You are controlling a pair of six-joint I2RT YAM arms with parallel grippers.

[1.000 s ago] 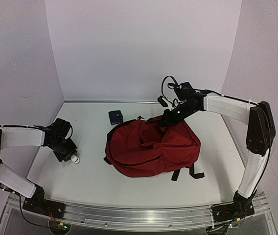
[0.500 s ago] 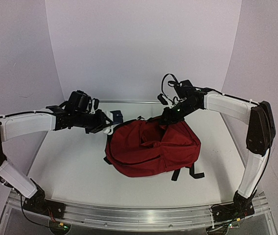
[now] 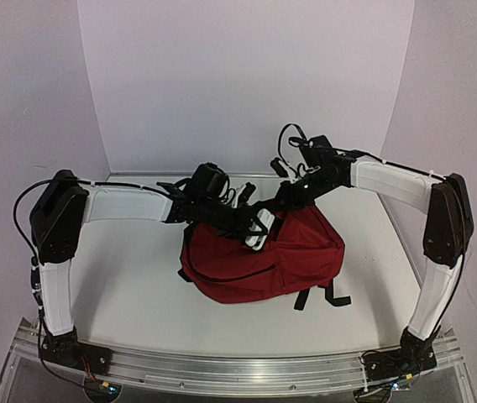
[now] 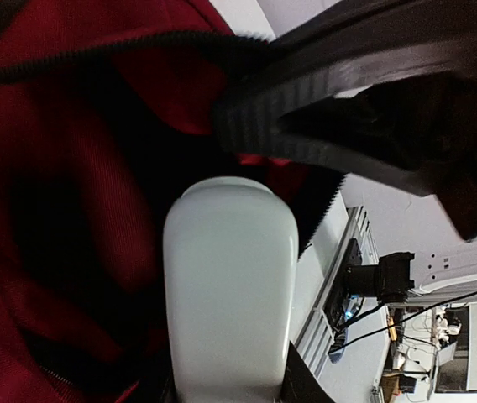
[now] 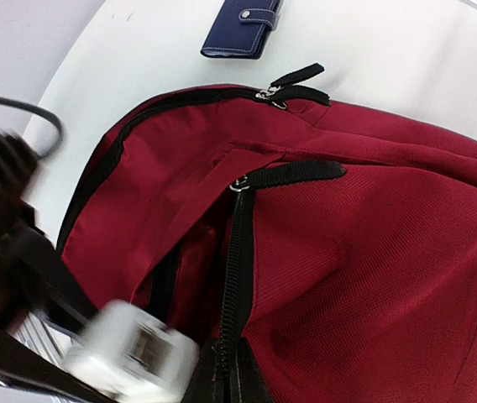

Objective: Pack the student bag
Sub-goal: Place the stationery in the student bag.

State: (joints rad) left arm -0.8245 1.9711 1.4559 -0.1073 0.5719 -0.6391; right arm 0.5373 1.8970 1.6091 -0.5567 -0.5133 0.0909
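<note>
The left tool (image 5: 129, 353) is a blur in the right wrist view. Inside the student bag (image 4: 12, 252) it is too dark to see. An edge cuts the blue wallet (image 5: 243, 29).

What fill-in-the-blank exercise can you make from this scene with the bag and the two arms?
1. The student bag is dark ___.
2. Its zipper stands ___.
3. The wallet lying beyond it on the table is ___.
4. The left gripper hangs over the ___.

Missing words: red; open; blue; bag.
</note>
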